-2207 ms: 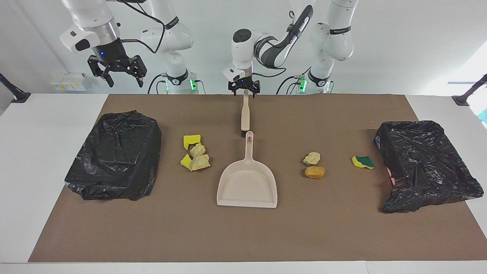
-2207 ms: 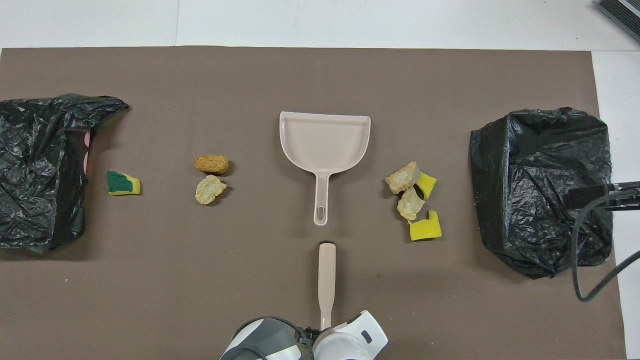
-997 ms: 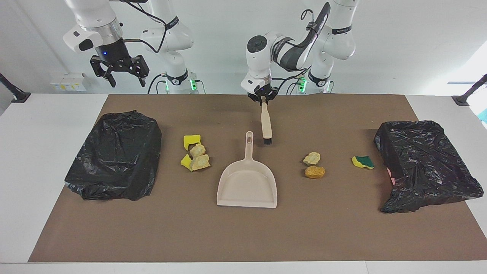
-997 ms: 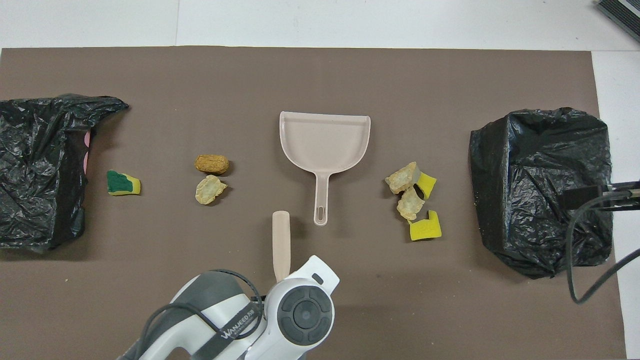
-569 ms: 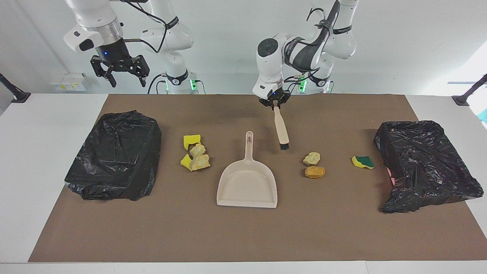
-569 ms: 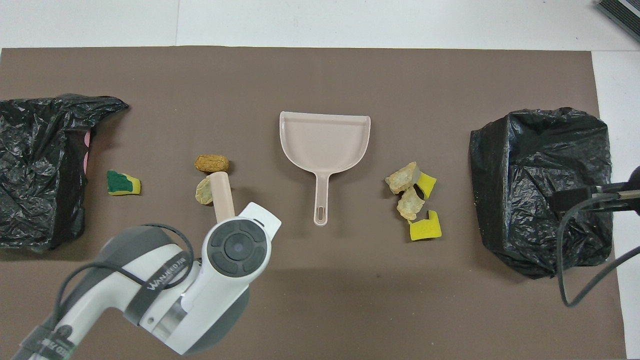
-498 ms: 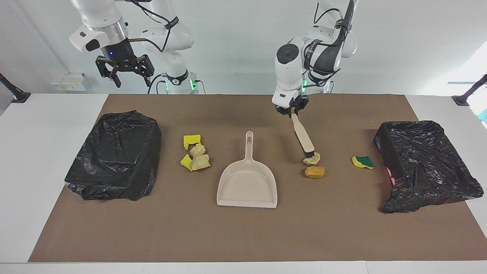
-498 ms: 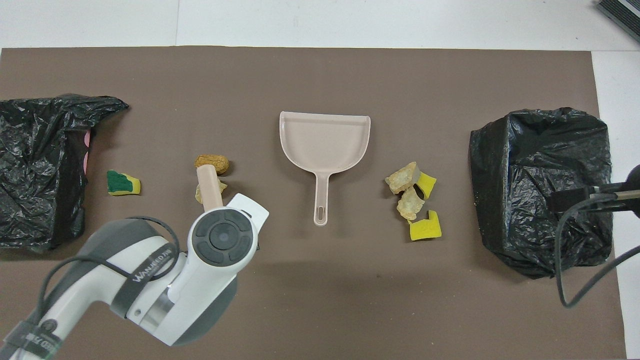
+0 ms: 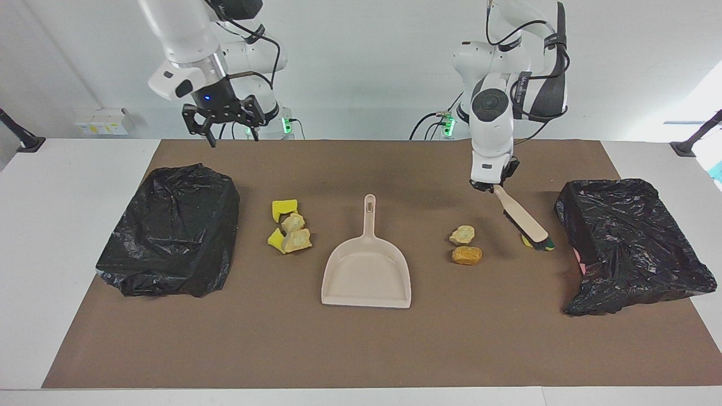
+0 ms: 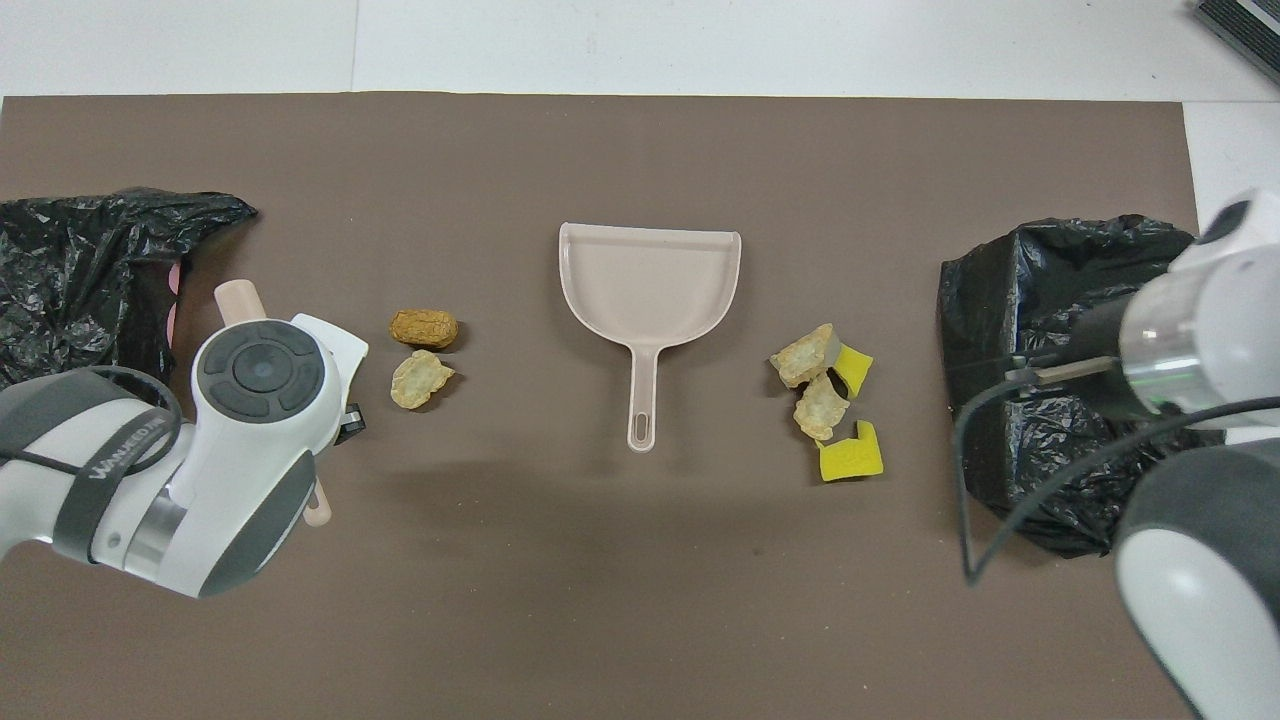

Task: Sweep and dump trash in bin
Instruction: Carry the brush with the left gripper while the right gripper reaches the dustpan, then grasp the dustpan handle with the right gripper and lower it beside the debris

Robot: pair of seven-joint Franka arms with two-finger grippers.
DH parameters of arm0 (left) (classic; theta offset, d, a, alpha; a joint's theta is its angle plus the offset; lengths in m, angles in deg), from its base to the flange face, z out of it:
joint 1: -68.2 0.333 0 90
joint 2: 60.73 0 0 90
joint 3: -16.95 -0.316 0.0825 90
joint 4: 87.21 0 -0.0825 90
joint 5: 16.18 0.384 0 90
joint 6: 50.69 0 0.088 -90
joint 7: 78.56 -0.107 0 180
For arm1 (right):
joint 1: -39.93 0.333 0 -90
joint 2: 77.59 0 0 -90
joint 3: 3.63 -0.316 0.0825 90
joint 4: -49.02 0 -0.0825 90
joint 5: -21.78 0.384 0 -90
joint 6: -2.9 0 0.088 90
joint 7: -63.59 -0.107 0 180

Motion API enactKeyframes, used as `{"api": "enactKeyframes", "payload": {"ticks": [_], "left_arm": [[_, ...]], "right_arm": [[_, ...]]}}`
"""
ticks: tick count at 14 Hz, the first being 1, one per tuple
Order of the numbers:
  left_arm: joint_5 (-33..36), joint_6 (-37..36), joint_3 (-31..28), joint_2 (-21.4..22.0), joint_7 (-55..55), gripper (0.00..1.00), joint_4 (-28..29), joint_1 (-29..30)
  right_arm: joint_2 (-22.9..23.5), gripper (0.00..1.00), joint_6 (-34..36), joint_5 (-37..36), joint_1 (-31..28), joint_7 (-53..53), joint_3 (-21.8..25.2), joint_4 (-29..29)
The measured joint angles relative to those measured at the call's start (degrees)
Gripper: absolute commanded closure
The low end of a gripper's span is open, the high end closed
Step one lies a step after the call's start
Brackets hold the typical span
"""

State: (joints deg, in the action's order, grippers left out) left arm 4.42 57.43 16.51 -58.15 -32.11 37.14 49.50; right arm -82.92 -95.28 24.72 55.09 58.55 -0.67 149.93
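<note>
Black bristles of the brush (image 9: 527, 223) hang in the air above the yellow-and-green sponge piece (image 9: 546, 244), so most of that scrap is hidden. The left pincer (image 9: 489, 184) is squeezed tight on the thin end of the brush handle. From the pincer the brush slants down and away from the robots, toward the black bin bag (image 9: 632, 242) at the left arm's end of the counter (image 9: 361, 349). Its long line runs from the pincer to the bristles.

Two bread-like chunks (image 9: 465, 245) lie on the brown mat below the pincer, on the side toward the dustpan (image 9: 366, 270). The dustpan lies flat, its handle pointing at the robots and its wide mouth pointing away. More trash, the yellow sponge pieces and bread chunks (image 9: 289, 226), is well apart from the left pincer, past the dustpan.

The scraps look light and soft, so I think a gentle push will slide them. The bread may crumble. The dustpan looks stiff and light, and its handle is the best place to hold.

The right pincer (image 9: 224, 119) is open and empty, up over the counter edge near the other bin bag (image 9: 172, 228).
</note>
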Motion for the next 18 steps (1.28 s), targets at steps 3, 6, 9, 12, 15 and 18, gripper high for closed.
{"api": "enactKeyframes", "payload": {"ticks": [3, 6, 9, 12, 15, 18], "left_arm": [[1.06, -0.01, -0.01, -0.4, -6.24, 1.0, 0.3, 6.67], [1.1, 1.58, 0.06, -0.35, -16.3, 1.0, 2.17, 12.67], [-0.15, 3.62, 0.15, -0.34, -25.1, 1.0, 4.47, 15.09], [-6.91, 5.45, 0.79, -0.34, -32.2, 1.0, 5.92, 15.14], [-13.58, 6.97, 1.6, -0.33, -35.59, 1.0, 6.03, 13.76], [-19.64, 9.29, 1.89, -0.33, -36.31, 1.0, 6.03, 8.77]], "right_arm": [[7.05, 0.0, -6.63, 0.01, 6.44, -9.38, -0.3, 0.43], [14.15, 0.0, -14.37, 0.61, 11.7, -16.7, -0.37, 0.46], [19.79, 0.0, -20.57, 3.69, 15.33, -19.5, -0.39, 0.42], [24.13, 0.0, -23.39, 4.02, 19.29, -24.72, -0.4, 0.39], [26.85, 0.0, -25.84, 4.03, 22.0, -26.84, -0.38, 0.38], [27.21, 0.08, -25.91, 4.03, 21.65, -26.84, 0.09, 0.36]]}}
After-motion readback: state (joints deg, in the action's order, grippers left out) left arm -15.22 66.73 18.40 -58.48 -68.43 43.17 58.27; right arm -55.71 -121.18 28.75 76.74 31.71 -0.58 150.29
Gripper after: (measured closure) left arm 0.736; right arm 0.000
